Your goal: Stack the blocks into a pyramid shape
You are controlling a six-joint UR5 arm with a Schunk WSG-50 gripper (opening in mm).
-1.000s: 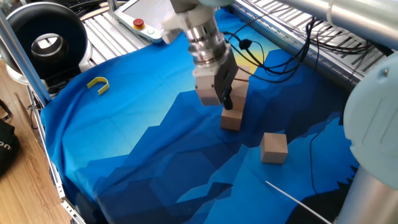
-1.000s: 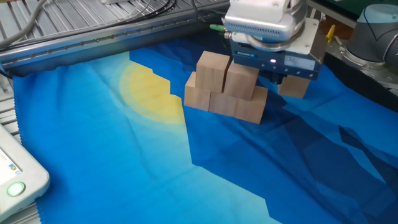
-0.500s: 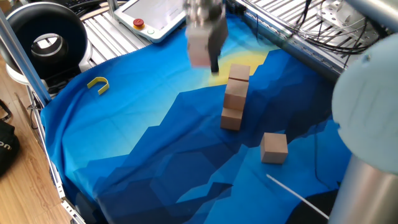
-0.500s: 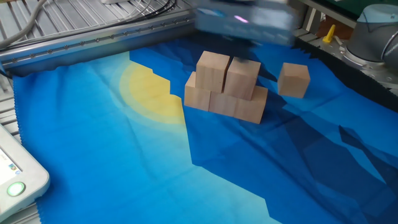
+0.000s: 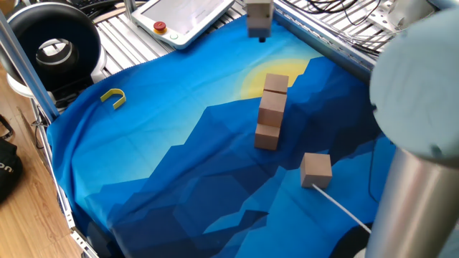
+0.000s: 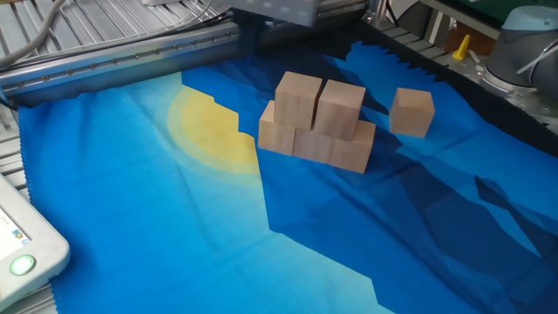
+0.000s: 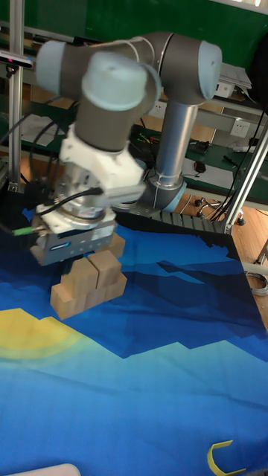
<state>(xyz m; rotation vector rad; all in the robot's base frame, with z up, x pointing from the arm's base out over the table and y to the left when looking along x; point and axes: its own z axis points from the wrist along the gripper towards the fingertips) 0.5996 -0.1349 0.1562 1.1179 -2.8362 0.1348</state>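
The blocks are plain light-brown wooden cubes. Three of them form a bottom row (image 6: 316,145) on the blue cloth, and two more (image 6: 319,103) sit side by side on top. In one fixed view this stack (image 5: 271,111) is seen end-on. A single block (image 6: 411,112) (image 5: 315,170) lies apart from the stack on the cloth. My gripper (image 5: 259,32) hangs high above the far side of the stack, open and holding nothing. In the tall fixed view the gripper (image 7: 73,251) covers part of the single block.
A small yellow U-shaped piece (image 5: 113,97) lies near the cloth's left edge. A control pendant (image 5: 183,18) and a black round device (image 5: 54,46) sit beyond the cloth. Metal rails and cables (image 5: 337,29) border the back. A thin white rod (image 5: 341,213) appears by the lone block in one view.
The gripper has risen from the stack's top row and moved up and toward the back, leaving that block in place. The blocks have not shifted.
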